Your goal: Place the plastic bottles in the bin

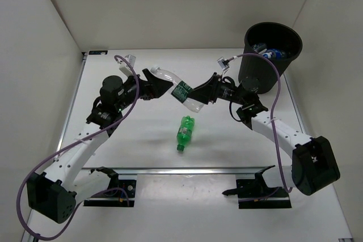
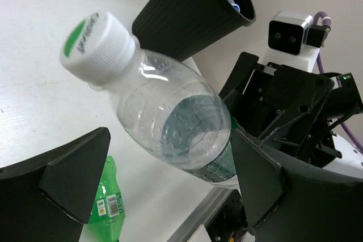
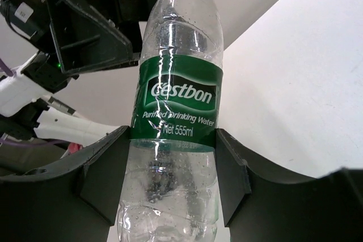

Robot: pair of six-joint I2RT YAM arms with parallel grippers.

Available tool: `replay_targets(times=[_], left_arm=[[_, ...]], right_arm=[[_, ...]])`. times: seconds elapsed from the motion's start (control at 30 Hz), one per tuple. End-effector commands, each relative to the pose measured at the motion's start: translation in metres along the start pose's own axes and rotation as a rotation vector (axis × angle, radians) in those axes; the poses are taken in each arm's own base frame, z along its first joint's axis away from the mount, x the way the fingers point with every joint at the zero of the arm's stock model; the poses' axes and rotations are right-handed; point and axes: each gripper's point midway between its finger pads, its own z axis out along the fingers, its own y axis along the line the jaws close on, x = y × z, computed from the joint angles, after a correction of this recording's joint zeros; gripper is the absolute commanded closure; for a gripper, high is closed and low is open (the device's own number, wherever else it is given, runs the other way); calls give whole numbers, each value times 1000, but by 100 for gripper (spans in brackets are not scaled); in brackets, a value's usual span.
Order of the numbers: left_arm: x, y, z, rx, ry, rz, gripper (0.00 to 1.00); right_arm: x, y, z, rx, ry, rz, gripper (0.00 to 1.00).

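Note:
A clear bottle with a dark green label and white cap (image 1: pixel 177 88) hangs in the air between both grippers. My right gripper (image 1: pixel 199 97) is shut on its lower body, just below the label (image 3: pixel 177 101); the right wrist view shows both pads pressed on it (image 3: pixel 176 168). My left gripper (image 1: pixel 160 85) is open around the bottle's upper part, with a gap at one finger (image 2: pixel 76 177) in the left wrist view (image 2: pixel 170 168). The white cap (image 2: pixel 95 43) points up and left there. A translucent green bottle (image 1: pixel 184 132) lies on the table; it also shows in the left wrist view (image 2: pixel 108 208). The black bin (image 1: pixel 271 69) stands at the back right.
The bin's rim (image 2: pixel 241 4) shows behind the held bottle, and other bottles lie inside the bin, one with blue on it (image 1: pixel 273 52). A metal rail (image 1: pixel 187 169) runs along the table's near edge. White walls close in the table on three sides.

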Motion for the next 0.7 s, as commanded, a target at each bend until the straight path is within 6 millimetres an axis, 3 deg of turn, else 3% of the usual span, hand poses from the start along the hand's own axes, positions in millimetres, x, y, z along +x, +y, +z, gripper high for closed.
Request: replay_targets(times=[0.0,0.03,0.1,0.13,0.2,0.23,0.33,0.4,0.5,0.53,0.57,0.67], left_arm=[[-22,-9,-10,34,-43,-2,1],[-24,-11,-12,35,-44,0,1],[-40,-15,-22,26,-90,36,1],[-39,-16,-23,17,-81,37,1],[-43,-23,-32,15,-91,55,2],[-49,-27,-35,14,-109,62,1],[-55,-27,-45,-15,-130,81,2],[-54,-23,-49,-38,-135,92,1],[-44,8,-43,-175,-101,72,1],[-37,22,-42,-221,-69,66,1],[-36,31,-42,-255,-63,61,1],[-9,81,-41,-466,50,29,1]], right_arm=[[-26,12,-4,-31,-42,-93,96],[-28,6,-7,-8,-43,-97,96],[-54,1,-16,39,-84,-155,97],[-55,-7,-19,72,-79,-154,97],[-84,-10,-33,121,-124,-215,97],[-87,-15,-36,144,-125,-222,97],[-124,-26,-64,225,-186,-267,97],[-159,-30,-89,292,-249,-322,97],[-201,-43,-126,450,-327,-396,98],[-210,-61,-143,544,-344,-395,98],[-219,-67,-150,588,-344,-413,97],[-253,-84,-193,726,-387,-452,98]])
